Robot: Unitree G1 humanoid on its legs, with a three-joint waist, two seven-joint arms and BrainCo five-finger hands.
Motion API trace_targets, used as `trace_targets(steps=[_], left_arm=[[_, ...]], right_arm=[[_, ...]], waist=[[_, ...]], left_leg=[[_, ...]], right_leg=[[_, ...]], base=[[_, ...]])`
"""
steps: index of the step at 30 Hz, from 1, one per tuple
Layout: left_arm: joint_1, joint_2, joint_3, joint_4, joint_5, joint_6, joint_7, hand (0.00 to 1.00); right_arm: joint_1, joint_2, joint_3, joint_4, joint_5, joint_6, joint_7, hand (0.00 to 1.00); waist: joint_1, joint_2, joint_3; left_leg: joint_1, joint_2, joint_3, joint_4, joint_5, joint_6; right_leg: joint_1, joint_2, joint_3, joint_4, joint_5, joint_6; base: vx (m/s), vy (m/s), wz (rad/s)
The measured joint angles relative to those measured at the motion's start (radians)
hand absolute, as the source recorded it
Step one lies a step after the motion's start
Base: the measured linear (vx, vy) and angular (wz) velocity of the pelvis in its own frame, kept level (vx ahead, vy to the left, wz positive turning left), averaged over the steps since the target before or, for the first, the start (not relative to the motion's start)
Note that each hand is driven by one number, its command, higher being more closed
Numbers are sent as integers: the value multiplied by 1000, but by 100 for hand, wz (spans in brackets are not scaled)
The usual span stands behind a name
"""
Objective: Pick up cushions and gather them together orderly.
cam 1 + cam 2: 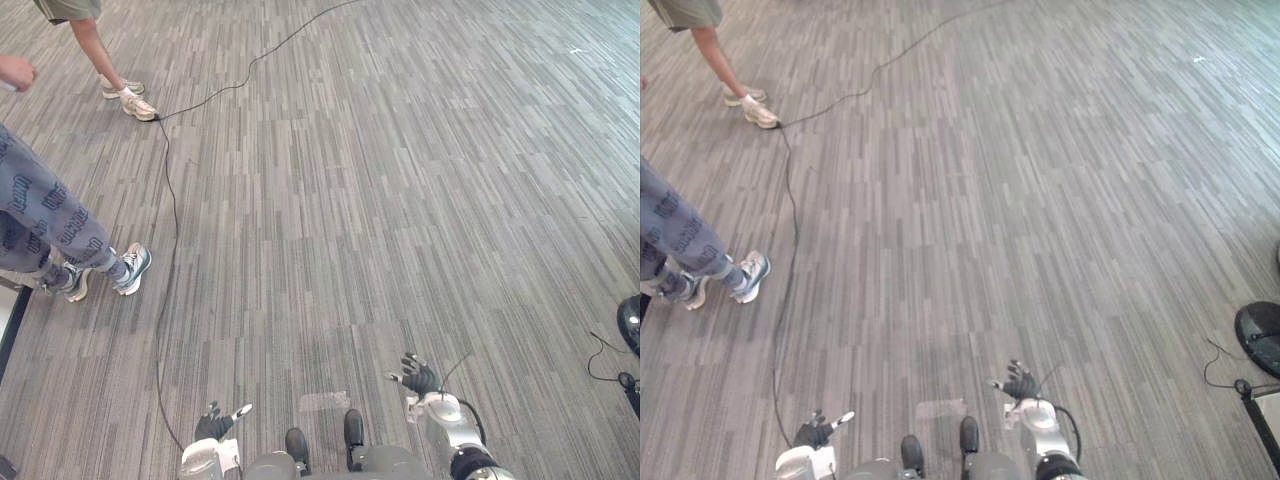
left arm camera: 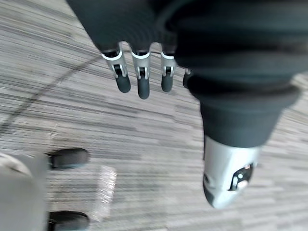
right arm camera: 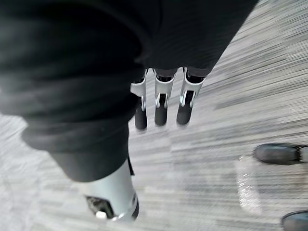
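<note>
Grey striped floor (image 1: 400, 180) is stretching ahead. I am hanging my left hand (image 1: 213, 425) and right hand (image 1: 418, 376) low over it, fingers (image 2: 141, 84) loosely straight, holding nothing. A person's legs (image 1: 60, 225) are standing to my left. Cushions' whereabouts: cannot tell.

— Where can you pass?
— Ahead of you the floor (image 1: 400, 200) lies open through the middle and right.
— What stands in your way?
— A person's legs (image 1: 60, 235) near on your left, another person's shoes (image 1: 128, 98) farther off, and a dark round base (image 1: 1260, 338) at the right edge.
</note>
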Motion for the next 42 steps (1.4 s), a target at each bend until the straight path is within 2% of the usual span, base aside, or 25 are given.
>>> trace_targets(steps=[5,12,15,23,29,38,41,42], left_arm=[[-3,-18,34,21,10,0,-3,0],[-2,-42,32,43,-2,0,-12,0],[1,-42,32,46,-9,1,-13,0],[-3,-39,24,63,-10,0,-19,0],[-4,-36,20,64,-10,0,-19,0],[-11,-38,-8,65,-9,1,-19,0],[-12,-39,-3,64,-10,1,-20,0],[-13,-40,0,63,-10,1,-19,0]], right_arm=[[75,5,-141,78,28,15,7,0],[115,40,-225,94,141,22,15,0],[112,52,-260,94,141,22,15,0],[113,63,-271,94,140,22,13,0],[120,71,-271,98,141,22,12,0],[119,71,-270,98,141,22,13,0],[119,71,-270,98,141,22,13,0],[119,71,-270,98,141,22,13,0]], waist=[[0,0,-1],[1,-8,-11],[6,-8,-11],[6,-11,-13],[6,-24,-21],[6,-25,-22],[5,-24,-21],[6,-25,-21]], left_leg=[[1,-2,-31,-23,9,0],[28,-10,-79,-50,13,-1],[27,-15,-82,-50,13,-1],[29,-24,-91,-50,15,1],[28,-24,-91,-51,17,4],[16,-25,-91,-51,15,3],[10,-23,-87,-49,9,-5],[-6,-20,-83,-26,-11,-12]], right_leg=[[3,-3,-37,0,-10,10],[34,-11,-99,0,-22,26],[35,-16,-108,0,-22,27],[41,-25,-122,-1,-24,28],[40,-26,-124,-1,-26,28],[28,-26,-124,-2,-29,29],[23,-24,-124,-1,-38,15],[18,-24,-123,2,-46,10]], base=[[28,-2,17],[42,13,21],[-1,23,7],[-41,0,4],[-31,-9,0],[0,0,0],[2,-5,-1],[-8,-24,-4]])
